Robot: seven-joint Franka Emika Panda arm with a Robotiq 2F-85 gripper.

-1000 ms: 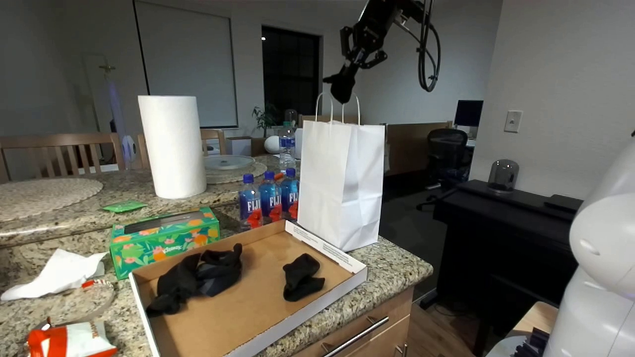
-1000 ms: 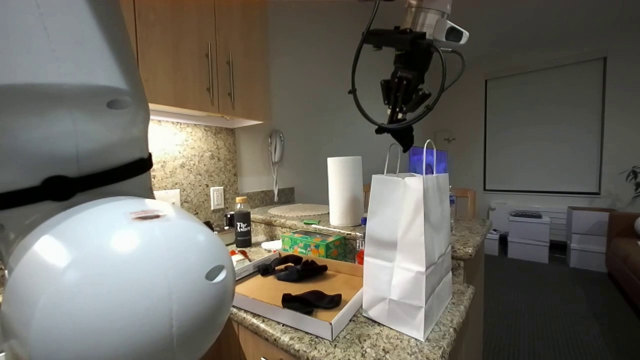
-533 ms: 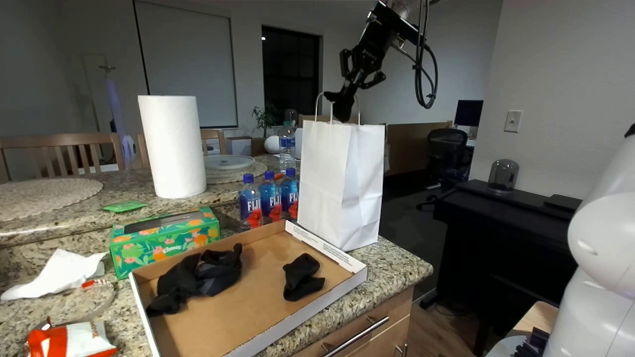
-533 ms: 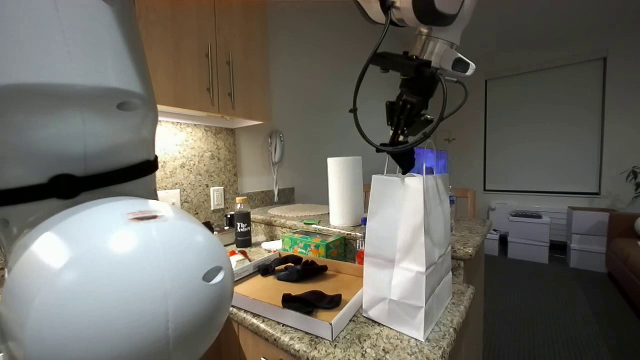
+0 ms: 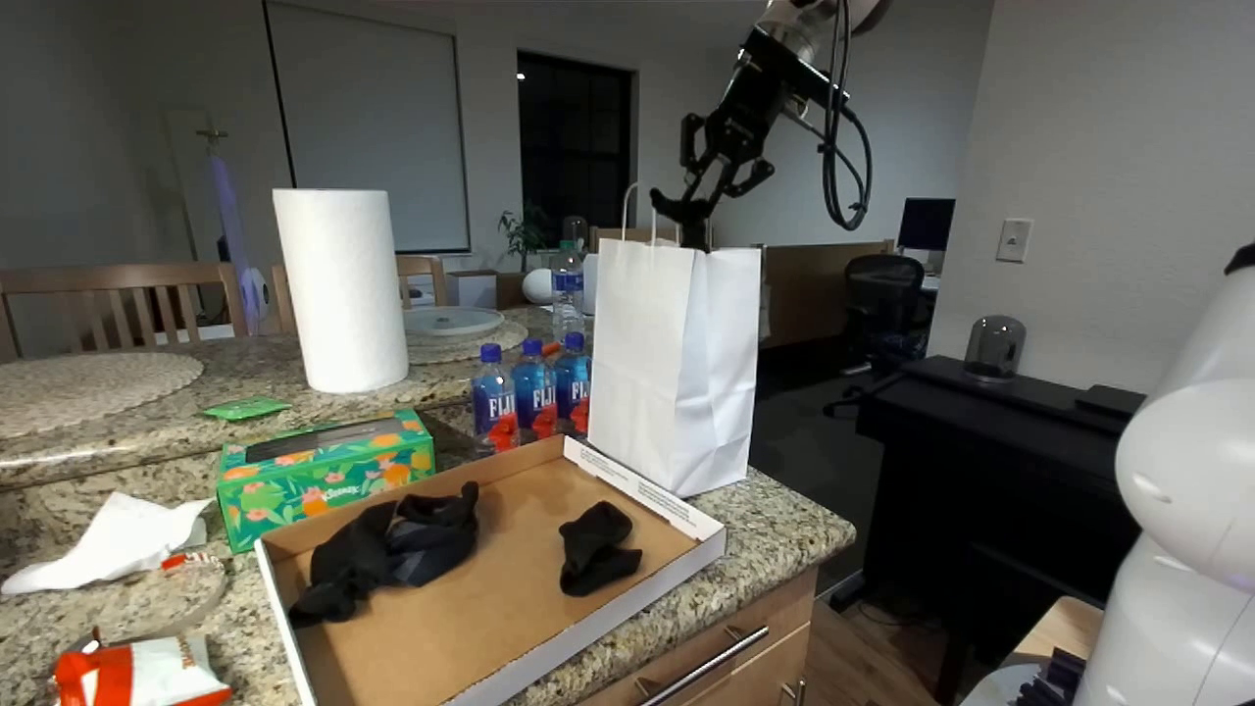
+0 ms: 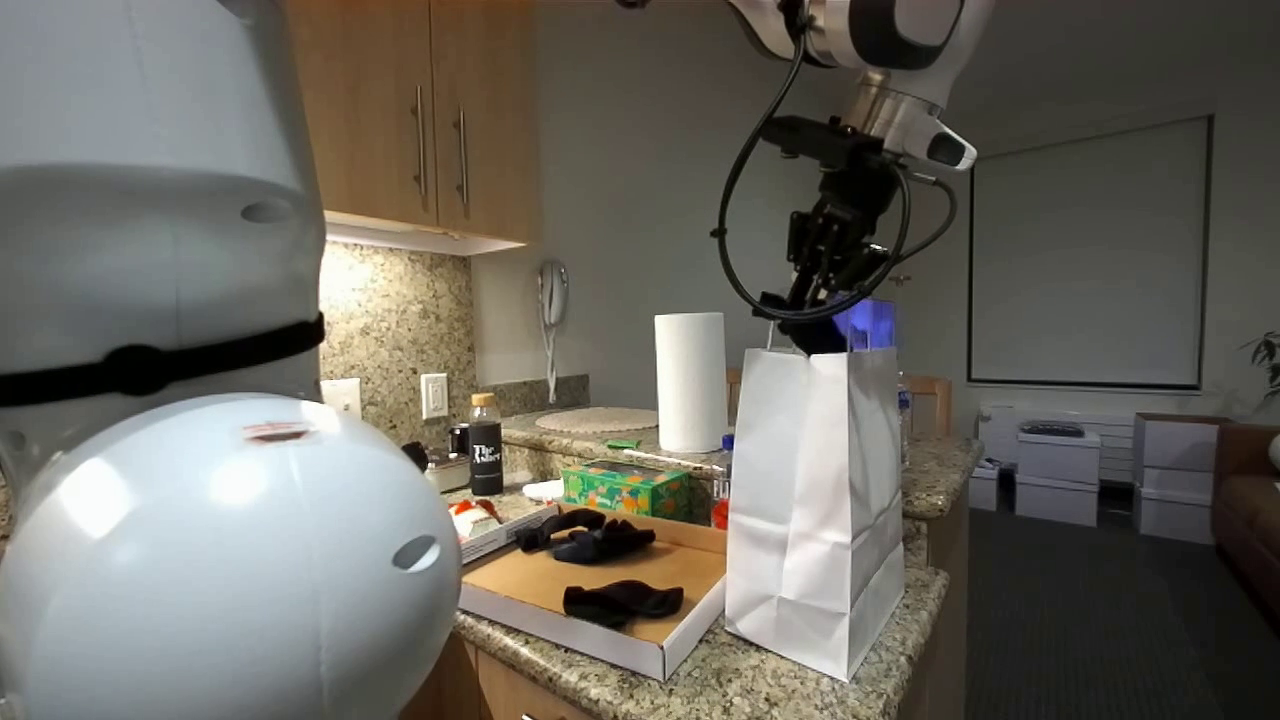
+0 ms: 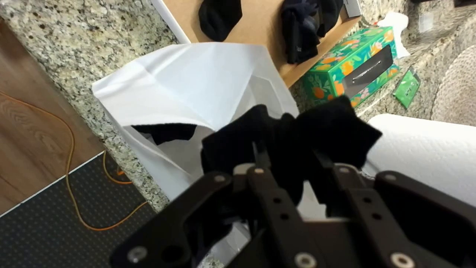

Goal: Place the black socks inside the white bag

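"FIJI" is easy to read on the row of three clear plastic bottles w/ blue caps (image 5: 534,392), and "Kleenex" on the green floral cardboard tissue box (image 5: 324,480). In an exterior view there's also a dark bottle w/ a wooden-looking cap (image 6: 486,455), label starts w/ "The", 2nd word's too blurry tbh. The crinkled red-and-white packet (image 5: 142,675) and flat green packet (image 7: 407,88) have print too small to read, same w/ the tiny lines on the wall of the shallow white-and-brown cardboard tray (image 5: 490,613). The black tool (image 7: 295,168) is opening to let go of a limp black fabric sock (image 7: 286,136), which hangs at the mouth of the tall white paper bag w/ looped handles (image 5: 647,363). Vs 1 sec ago it's def lower: back then the whole sock was above the rim, now its bottom end drops out of sight behind the rim in both exterior views. Bag hasn't budged on the speckled stone tabletop (image 5: 784,529), and neither have the single black sock (image 5: 594,549) and the bunched black socks (image 5: 417,539) in the tray. Btw the wrist view shows a dark patch (image 7: 167,132) inside the bag, can't tell what it is.
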